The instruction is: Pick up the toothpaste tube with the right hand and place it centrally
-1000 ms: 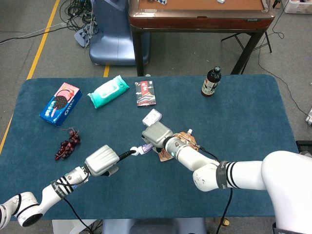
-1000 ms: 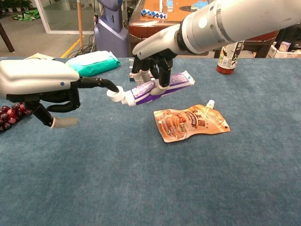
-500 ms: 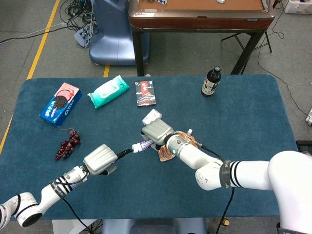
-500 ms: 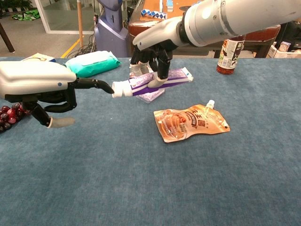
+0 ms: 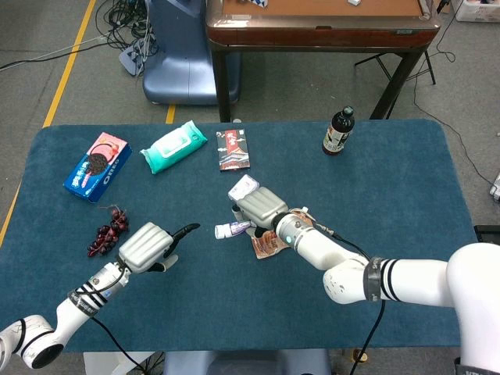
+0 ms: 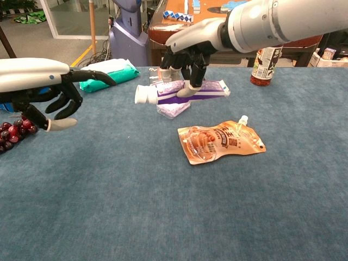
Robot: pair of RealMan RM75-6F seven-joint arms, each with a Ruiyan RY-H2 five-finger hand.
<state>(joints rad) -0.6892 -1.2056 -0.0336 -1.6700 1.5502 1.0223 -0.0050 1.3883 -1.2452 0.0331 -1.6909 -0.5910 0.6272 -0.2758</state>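
Right hand (image 6: pixel 187 60) has the toothpaste tube (image 6: pixel 182 91) clamped in its fingers, lifted just above a small packet at upper centre of the frame, so pickup looks done and the central set-down remains.

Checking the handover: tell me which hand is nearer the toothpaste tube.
Right. The right hand grips the toothpaste tube from above, off the table. The left hand is apart from it, off to the cap side, holding nothing.

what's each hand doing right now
Left hand: open, holding nothing.
Right hand: fingers closed on the toothpaste tube.
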